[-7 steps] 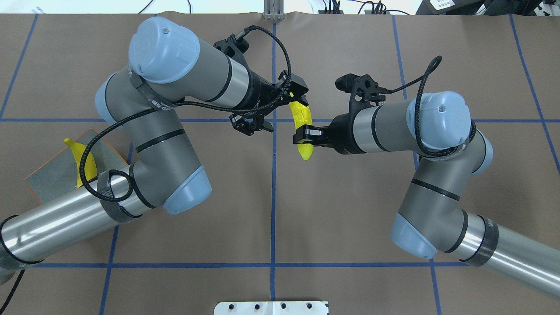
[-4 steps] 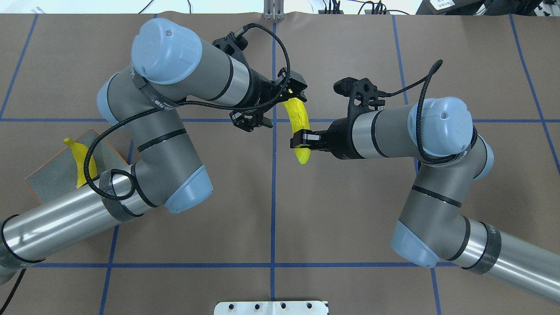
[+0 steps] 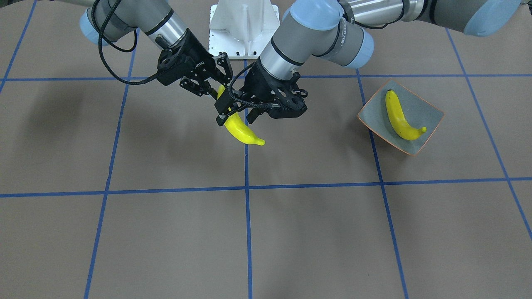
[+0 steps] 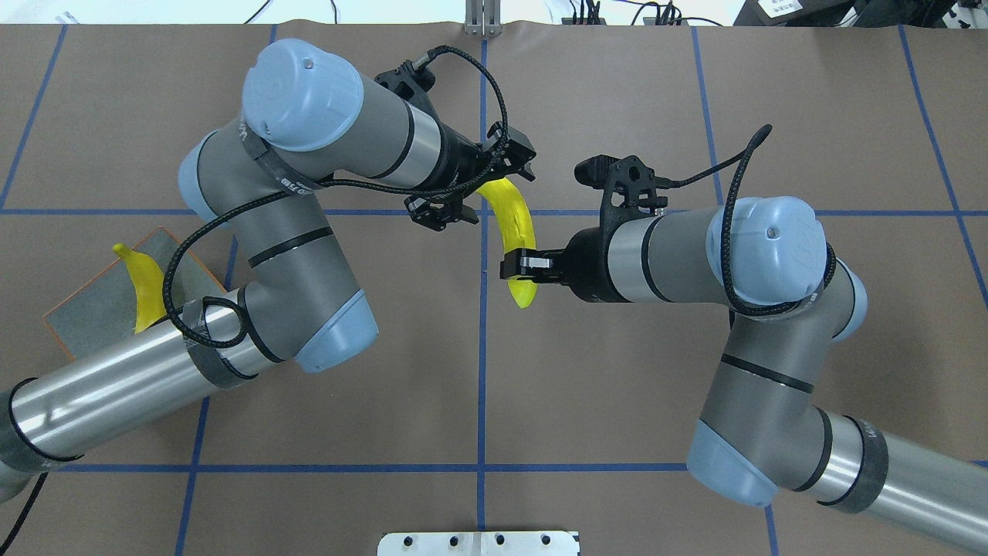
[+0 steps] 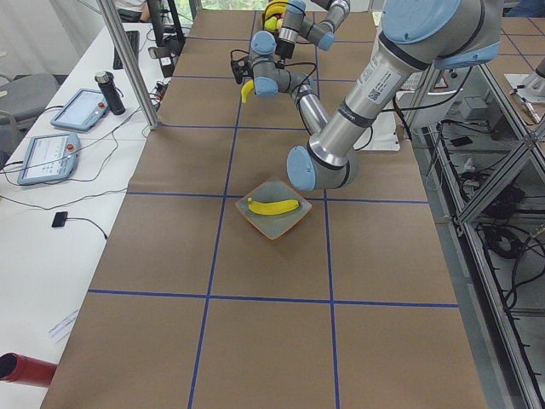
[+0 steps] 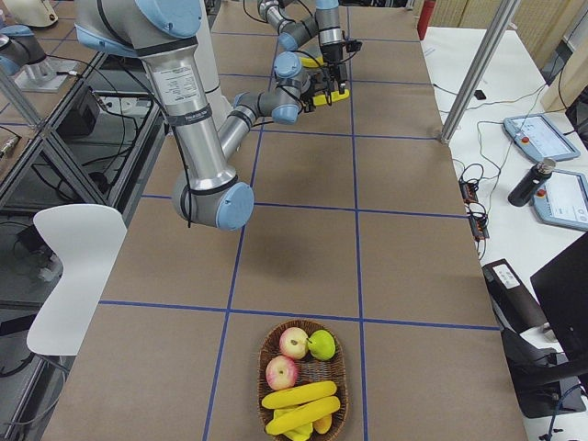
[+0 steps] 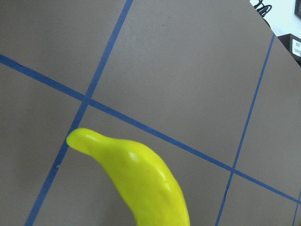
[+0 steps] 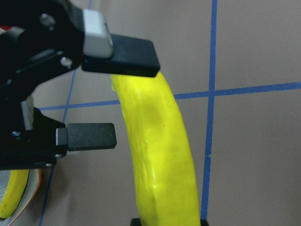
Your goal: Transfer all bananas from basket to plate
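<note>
One banana (image 4: 511,224) hangs in the air over the table's middle; it also shows in the front view (image 3: 243,133). My right gripper (image 4: 519,266) is shut on its near end. My left gripper (image 4: 485,188) is open, its fingers (image 8: 120,56) standing either side of the banana's (image 8: 160,150) far end with a gap on one side. A second banana (image 4: 143,278) lies on the grey-green plate (image 4: 93,309) at the left. Two more bananas (image 6: 299,397) lie in the basket (image 6: 260,367), seen only in the exterior right view.
The basket also holds two apples (image 6: 281,372) and a green fruit (image 6: 321,344), at the table's right end. The plate (image 3: 419,110) sits under my left forearm. A white mount plate (image 4: 478,543) is at the near edge. Brown table with blue tape lines.
The right gripper and the banana have shifted a little down and to the left in the overhead view, and the banana has tilted. The right gripper keeps its hold; the left stays at the far end.
</note>
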Motion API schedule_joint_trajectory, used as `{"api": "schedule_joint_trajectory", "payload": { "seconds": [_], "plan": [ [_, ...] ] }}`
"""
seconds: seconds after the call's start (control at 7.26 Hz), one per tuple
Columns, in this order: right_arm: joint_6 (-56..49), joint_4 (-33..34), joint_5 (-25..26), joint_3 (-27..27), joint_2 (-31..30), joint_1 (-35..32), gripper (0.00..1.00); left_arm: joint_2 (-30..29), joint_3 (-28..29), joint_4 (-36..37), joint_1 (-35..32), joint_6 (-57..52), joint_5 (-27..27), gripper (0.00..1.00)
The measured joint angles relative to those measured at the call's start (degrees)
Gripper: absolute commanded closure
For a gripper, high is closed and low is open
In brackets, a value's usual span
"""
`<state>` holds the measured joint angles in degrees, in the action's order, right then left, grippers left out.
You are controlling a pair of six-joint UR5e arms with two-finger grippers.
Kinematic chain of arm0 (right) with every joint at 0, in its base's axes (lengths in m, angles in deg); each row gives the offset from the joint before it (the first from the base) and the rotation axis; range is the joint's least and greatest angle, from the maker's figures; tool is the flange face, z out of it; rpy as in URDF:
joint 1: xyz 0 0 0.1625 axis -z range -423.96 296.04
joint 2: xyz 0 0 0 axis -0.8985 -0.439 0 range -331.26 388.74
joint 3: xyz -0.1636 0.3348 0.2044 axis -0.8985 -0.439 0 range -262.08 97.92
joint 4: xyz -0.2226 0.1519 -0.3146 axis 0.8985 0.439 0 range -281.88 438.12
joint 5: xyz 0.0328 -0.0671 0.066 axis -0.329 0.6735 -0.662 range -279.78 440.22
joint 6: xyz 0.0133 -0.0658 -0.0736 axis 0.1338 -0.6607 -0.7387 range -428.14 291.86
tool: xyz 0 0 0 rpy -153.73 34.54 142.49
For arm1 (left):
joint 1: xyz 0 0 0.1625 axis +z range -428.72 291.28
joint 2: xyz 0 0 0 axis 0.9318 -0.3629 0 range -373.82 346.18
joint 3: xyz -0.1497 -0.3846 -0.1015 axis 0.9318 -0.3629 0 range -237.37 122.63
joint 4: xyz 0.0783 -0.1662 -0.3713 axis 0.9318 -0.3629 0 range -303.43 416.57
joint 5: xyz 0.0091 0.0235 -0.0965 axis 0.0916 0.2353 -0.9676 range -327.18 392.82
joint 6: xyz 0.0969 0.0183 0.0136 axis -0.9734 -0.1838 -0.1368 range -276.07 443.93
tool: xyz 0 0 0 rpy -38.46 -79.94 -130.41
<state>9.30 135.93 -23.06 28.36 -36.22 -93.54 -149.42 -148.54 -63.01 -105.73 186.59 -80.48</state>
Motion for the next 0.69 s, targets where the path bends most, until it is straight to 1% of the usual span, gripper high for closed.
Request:
{"api": "schedule_joint_trajectory", "payload": {
  "seconds": [0.14,0.28,0.41,0.55,0.69],
  "plan": [
    [0.0,1.5,0.28,0.83,0.12,0.24,1.0,-0.04,0.07,-0.01,0.0,0.0,0.01,0.84],
    [0.0,2.13,0.64,1.16,0.2,0.48,1.0,-0.06,0.08,0.01,0.0,0.0,0.01,1.0],
    [-0.01,2.37,0.85,1.23,0.34,0.62,1.0,-0.07,0.02,-0.02,0.0,0.02,0.0,1.0],
    [-0.12,2.44,0.93,1.24,0.48,0.7,0.02,-0.07,-0.02,0.03,0.0,0.05,0.02,1.0],
    [-0.33,2.46,0.96,1.24,0.5,0.71,0.0,-0.04,-0.04,0.08,0.0,0.09,0.01,1.0]
  ]
}}
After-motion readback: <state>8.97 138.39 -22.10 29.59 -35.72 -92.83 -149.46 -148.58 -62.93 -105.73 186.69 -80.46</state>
